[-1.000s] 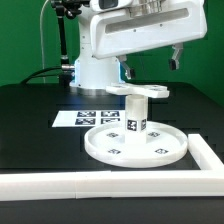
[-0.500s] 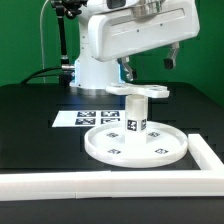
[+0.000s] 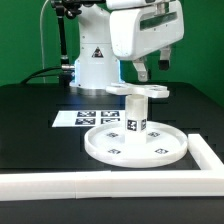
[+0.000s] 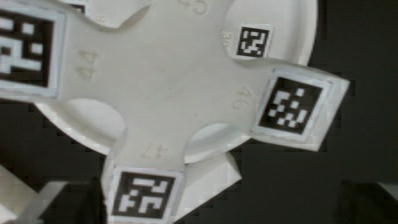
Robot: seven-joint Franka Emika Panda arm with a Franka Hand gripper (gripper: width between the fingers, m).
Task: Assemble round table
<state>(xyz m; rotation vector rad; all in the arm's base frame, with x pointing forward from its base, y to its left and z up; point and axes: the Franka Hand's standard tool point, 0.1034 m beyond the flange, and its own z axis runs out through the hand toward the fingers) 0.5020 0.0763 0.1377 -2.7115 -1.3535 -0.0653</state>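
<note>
Wrist turned; jaws apart above cross-shaped piece (image 3: 139, 91)

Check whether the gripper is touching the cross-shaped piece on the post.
Apart. The exterior view shows the open gripper hanging above the cross-shaped piece, with green background between them.

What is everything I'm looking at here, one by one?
Large rimmed round white plastic disc: one, white with black-and-white tags, on the black table.
Short cylindrical white post: one, white, upright at the disc's centre.
Small cross-shaped white piece: one, white, tagged, atop the post.
Marker board: one, white, flat, behind the disc.
Long white border rail: one, white, along the table's near edge.
Table: one, black.
Robot arm: one, white.
Hand: one, open, above the cross-shaped piece.
</note>
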